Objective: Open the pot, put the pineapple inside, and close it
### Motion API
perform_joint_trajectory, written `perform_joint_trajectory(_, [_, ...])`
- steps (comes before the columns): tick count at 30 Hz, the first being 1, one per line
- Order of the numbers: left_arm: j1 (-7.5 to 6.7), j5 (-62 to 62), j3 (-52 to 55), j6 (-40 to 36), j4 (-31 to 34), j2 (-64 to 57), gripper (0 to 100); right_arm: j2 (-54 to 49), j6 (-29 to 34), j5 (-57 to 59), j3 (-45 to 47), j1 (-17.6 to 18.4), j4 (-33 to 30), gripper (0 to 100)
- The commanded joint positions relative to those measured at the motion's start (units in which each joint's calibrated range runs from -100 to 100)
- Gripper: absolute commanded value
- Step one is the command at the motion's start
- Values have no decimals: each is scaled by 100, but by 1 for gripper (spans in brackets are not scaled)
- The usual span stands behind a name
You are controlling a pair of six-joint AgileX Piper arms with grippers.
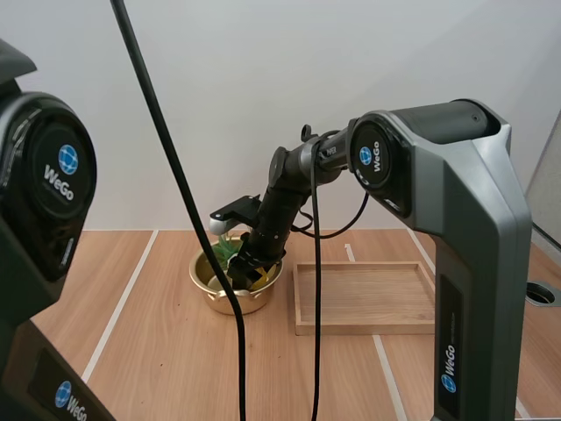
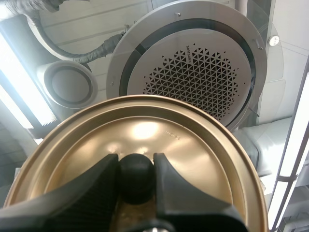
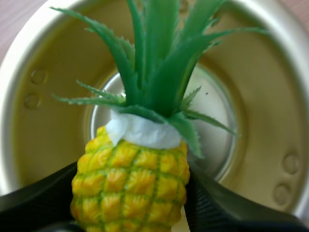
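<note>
My left gripper (image 2: 136, 166) is clenched on the black knob (image 2: 136, 180) of the gold lid (image 2: 145, 128), while my right gripper (image 1: 248, 272) grasps the pineapple (image 3: 130, 179), on its side in the open pot (image 1: 213, 294), just left of the wooden tray (image 1: 364, 298).

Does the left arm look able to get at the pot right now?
Probably not yet: the right gripper, holding the pineapple, blocks the open pot, and the left gripper is shut on the lid.

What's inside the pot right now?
The pineapple, pinched between the right fingers, lies sideways in the pot. Bare floor shows around the leaves; the patch behind the fruit is covered.
</note>
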Motion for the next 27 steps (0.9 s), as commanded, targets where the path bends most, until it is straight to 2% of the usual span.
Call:
perform_joint_trajectory(1, [-5,-20,-4,15,26,5,0,15,284,479,27,-13,-427,0])
perform_joint_trajectory(2, [-5,-20,-4,15,26,5,0,15,330,479,27,-13,-495,3])
perform_joint_trajectory(4, [-5,-20,-4,15,26,5,0,15,330,479,27,-13,-542,27])
perform_joint_trajectory(7, [-5,-20,-4,15,26,5,0,15,297,479,27,-13,-492,87])
perform_joint_trajectory(8, [-5,4,-4,15,26,6,0,15,225,458,27,-13,-493,100])
perform_joint_trajectory(18, [-5,356,-4,15,26,6,0,-234,67,101,-207,-13,-493,100])
perform_joint_trajectory(27, [-5,372,-4,15,26,6,0,-1314,498,-30,-1049,-20,-493,100])
